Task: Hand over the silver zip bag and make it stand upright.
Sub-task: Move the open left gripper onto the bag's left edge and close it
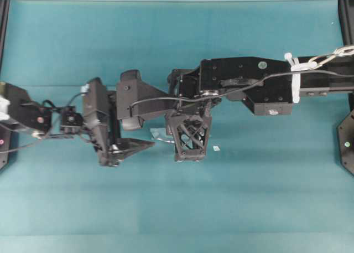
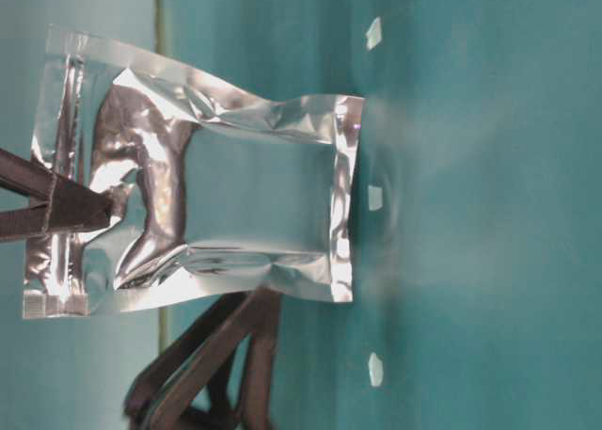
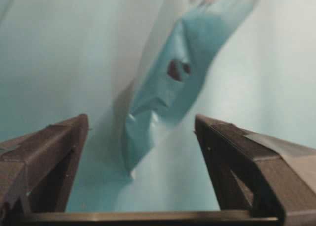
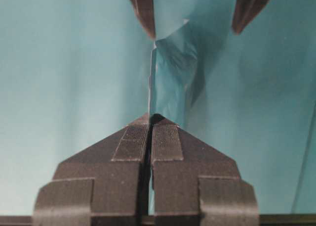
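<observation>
My right gripper [image 4: 150, 124] is clamped on the zip edge of the silver zip bag [image 2: 235, 185], pads pressed flat with the foil pinched between them. The bag hangs below that grip with its long axis vertical; in the table-level view its bottom seam looks to be touching the tabletop [image 1: 249, 197] or just shy of it — I cannot tell which. It sits near the middle of the tabletop, between my 2 arms. My left gripper [image 3: 140, 152] stands spread wide just beside the bag, holding nothing, both fingers clear of the foil. So the right arm alone carries it — I judge the release turns on whether that bottom seam sits square under the zip edge.
</observation>
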